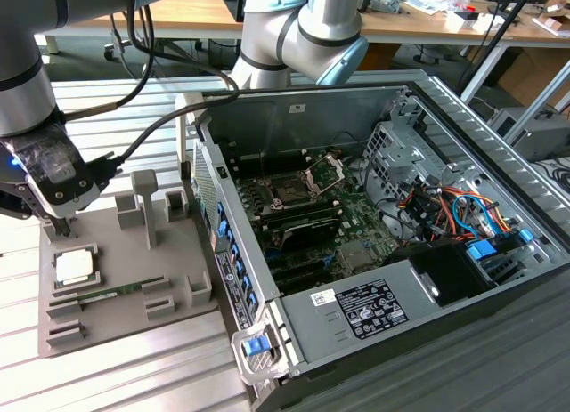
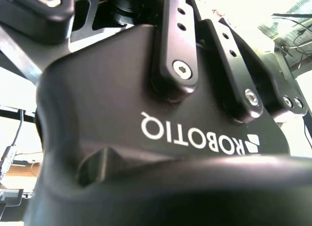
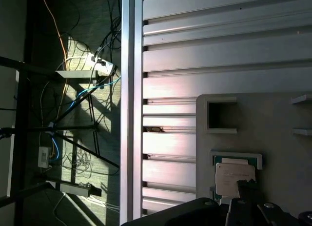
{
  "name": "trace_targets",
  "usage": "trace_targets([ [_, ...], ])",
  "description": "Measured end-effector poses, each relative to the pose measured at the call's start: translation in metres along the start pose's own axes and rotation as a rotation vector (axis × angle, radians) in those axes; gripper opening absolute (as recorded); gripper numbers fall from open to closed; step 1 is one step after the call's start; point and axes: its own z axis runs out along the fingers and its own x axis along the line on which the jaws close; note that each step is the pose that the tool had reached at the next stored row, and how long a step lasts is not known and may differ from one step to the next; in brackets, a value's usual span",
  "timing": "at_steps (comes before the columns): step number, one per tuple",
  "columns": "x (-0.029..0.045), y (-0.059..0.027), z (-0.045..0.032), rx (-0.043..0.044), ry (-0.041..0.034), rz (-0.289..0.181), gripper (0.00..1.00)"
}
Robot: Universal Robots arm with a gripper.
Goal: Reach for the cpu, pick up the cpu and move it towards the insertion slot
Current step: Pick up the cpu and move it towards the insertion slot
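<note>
In the exterior view, at the left edge of the frame, the gripper (image 1: 60,223) hangs over the grey tray (image 1: 125,252), its tip just above the far edge of the cpu (image 1: 74,268). Its jaws are shut. The cpu lies flat in a square recess at the lower left of the frame, pale top up. In the first wrist view a dark part of the gripper overlaps one corner of it. Just below the cpu in the exterior view, a green memory stick (image 1: 111,294) lies in a long recess of the same tray. Right of the tray stands the open computer case (image 1: 267,118). Near the frame's middle, on the motherboard (image 1: 356,225), sits the insertion slot (image 1: 289,189), its metal bracket raised, well apart from the cpu. Coloured cables (image 1: 445,207) bunch at the right
</note>
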Motion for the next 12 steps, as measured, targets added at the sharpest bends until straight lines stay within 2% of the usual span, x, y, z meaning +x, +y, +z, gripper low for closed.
trace_targets([
  [12,0.0000,-0.0001,0.0035,0.0000,0.0000,0.000,0.11],
])
